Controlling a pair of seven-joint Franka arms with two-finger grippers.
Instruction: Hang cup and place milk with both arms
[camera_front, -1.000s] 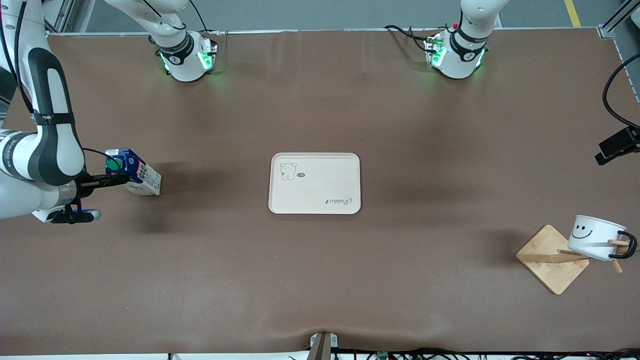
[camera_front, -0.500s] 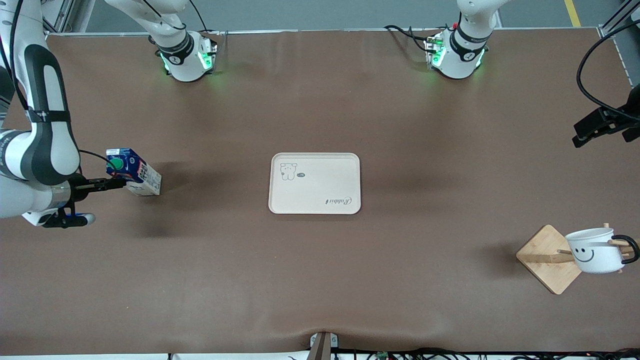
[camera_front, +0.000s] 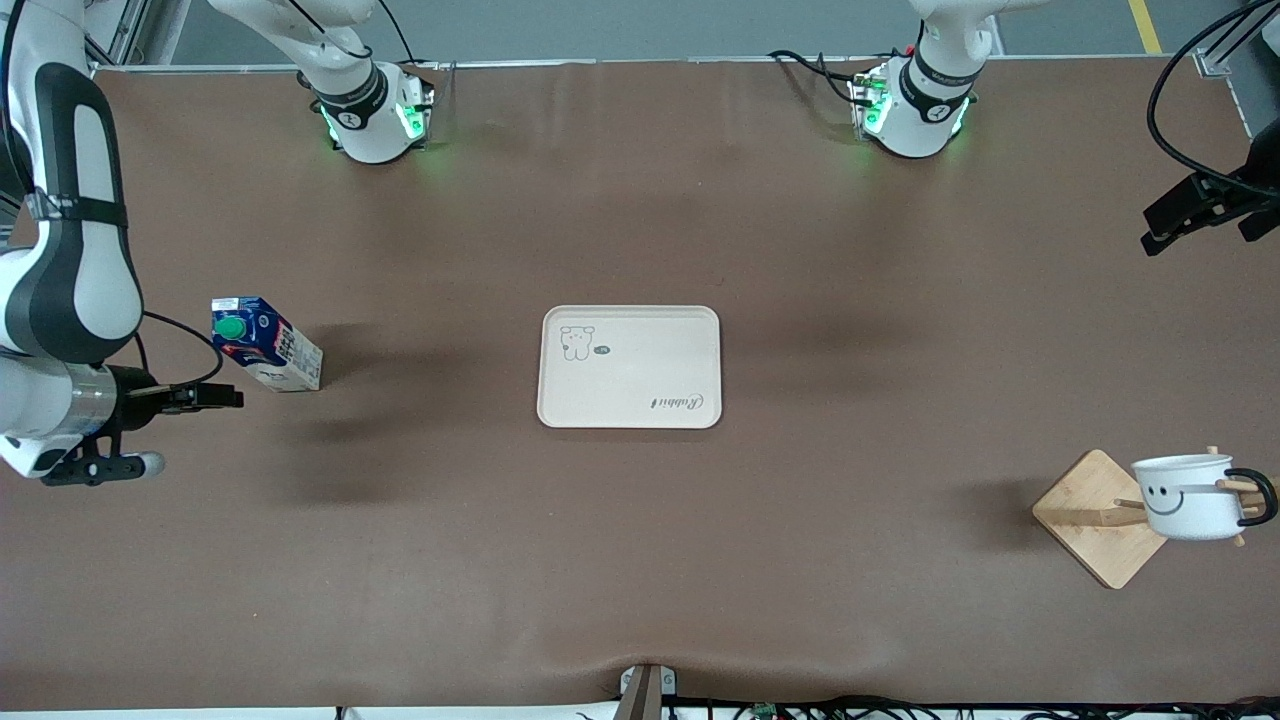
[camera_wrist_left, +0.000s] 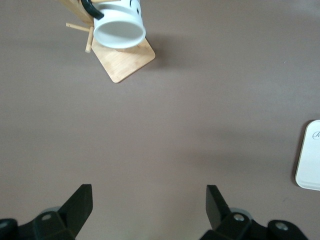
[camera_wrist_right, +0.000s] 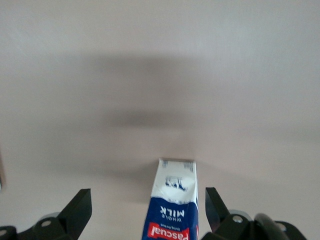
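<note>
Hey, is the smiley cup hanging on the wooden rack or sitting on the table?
Hanging: the cup hangs by its black handle on a peg of the wooden rack, above the table.

The right gripper (camera_front: 232, 398) hangs spread and empty, well above the table's right-arm end. The left gripper (camera_front: 1160, 232) hangs spread, empty, at the left-arm edge.

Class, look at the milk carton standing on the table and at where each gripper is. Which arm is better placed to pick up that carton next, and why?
The right arm, probably. The right gripper is open beside the milk carton, at its own end of the table. The left gripper is open too, but at the opposite end, near the hung cup.
</note>
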